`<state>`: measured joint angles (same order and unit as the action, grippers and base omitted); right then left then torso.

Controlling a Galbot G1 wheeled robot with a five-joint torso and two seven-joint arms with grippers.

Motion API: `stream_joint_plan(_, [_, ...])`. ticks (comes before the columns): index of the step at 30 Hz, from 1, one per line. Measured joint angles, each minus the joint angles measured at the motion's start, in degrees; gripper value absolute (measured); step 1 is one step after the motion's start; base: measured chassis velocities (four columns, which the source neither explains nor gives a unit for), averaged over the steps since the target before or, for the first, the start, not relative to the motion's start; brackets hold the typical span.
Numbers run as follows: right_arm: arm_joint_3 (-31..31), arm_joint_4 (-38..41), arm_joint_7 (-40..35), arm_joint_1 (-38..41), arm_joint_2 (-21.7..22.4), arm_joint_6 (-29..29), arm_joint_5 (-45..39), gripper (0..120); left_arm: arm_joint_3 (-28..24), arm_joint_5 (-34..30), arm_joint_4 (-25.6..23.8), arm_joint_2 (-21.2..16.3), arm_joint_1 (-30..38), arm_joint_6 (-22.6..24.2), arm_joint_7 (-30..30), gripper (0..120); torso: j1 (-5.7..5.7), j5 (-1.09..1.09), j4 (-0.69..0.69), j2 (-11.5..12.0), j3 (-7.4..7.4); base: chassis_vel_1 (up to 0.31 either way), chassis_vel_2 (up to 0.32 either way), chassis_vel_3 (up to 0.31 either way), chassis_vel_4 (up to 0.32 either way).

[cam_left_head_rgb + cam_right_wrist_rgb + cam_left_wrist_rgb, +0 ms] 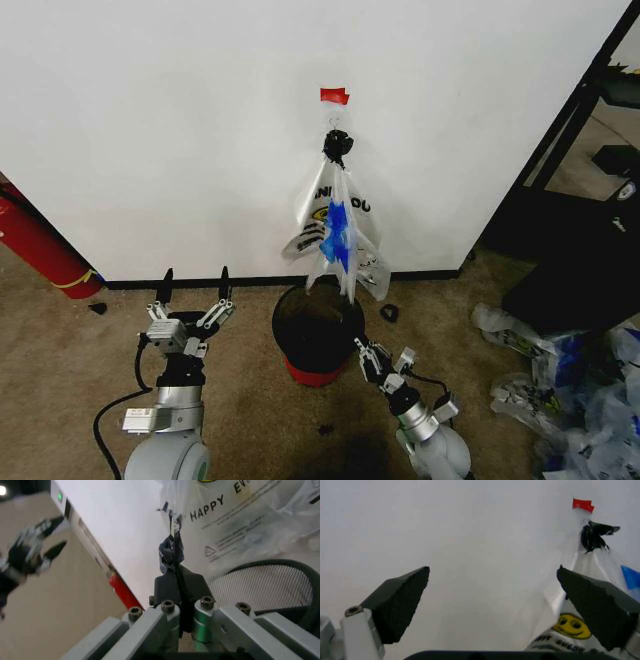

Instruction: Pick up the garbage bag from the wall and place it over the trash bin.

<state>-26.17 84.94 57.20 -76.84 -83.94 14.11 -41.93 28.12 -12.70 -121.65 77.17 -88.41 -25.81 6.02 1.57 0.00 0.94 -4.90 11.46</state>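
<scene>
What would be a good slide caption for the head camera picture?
Both grippers, left open and right shut, flank the trash bin below the garbage bag hanging on the wall.

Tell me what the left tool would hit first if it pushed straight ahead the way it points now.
Probably the plain white wall. The left tool is open, and bare wall shows between its fingers. The white smiley-print plastic bag hangs off beside one finger, so it looks clear of that line, though depth is hard to judge.
</scene>
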Motion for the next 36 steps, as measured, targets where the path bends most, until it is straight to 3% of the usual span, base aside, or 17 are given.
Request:
stream_joint_plan(5, [-4.3,-1.47,4.92,-0.38,0.23,1.97,6.46,0,-0.19,-0.33,1.26,0.01,1.21,0.06,0.0,100,0.0,0.0,0.0,0.0,0.0,0.0,0.0,0.0,0.0])
stream_joint_plan(14, [-7.59,-3.63,6.96,1.05,-0.22,4.81,10.41,0,-1.18,-0.13,2.74,-0.34,2.51,0.13,-0.31,100,0.0,0.0,0.01,0.0,0.0,0.0,0.0,0.0,0.0])
stream_joint_plan(19, [-4.19,-1.37,-1.44,3.19,-2.02,9.14,3.5,0,-3.54,1.45,3.97,-2.69,4.78,0.25,-1.91,100,0.01,0.0,-0.01,0.0,0.0,0.0,0.0,0.0,0.0])
stream_joint_plan(25, [-1.84,-0.28,-1.41,4.86,-3.68,11.04,2.03,0,-8.0,2.52,7.55,-7.04,10.88,-0.07,-8.17,100,0.01,-0.01,0.0,0.0,0.01,0.0,0.0,0.0,0.0])
stream_joint_plan(30, [-1.5,-0.6,0.56,5.02,-4.0,11.04,2.87,0,-12.07,1.83,8.89,-10.95,16.35,3.68,-10.52,100,0.01,-0.01,0.0,0.0,0.01,0.0,0.0,0.0,0.0])
stream_joint_plan(36, [-1.55,-1.32,1.88,4.51,-4.34,11.49,4.56,0,-18.61,-3.99,10.15,-14.76,22.37,11.13,-7.47,100,0.01,-0.01,0.01,-0.01,0.01,0.0,0.0,0.0,0.0])
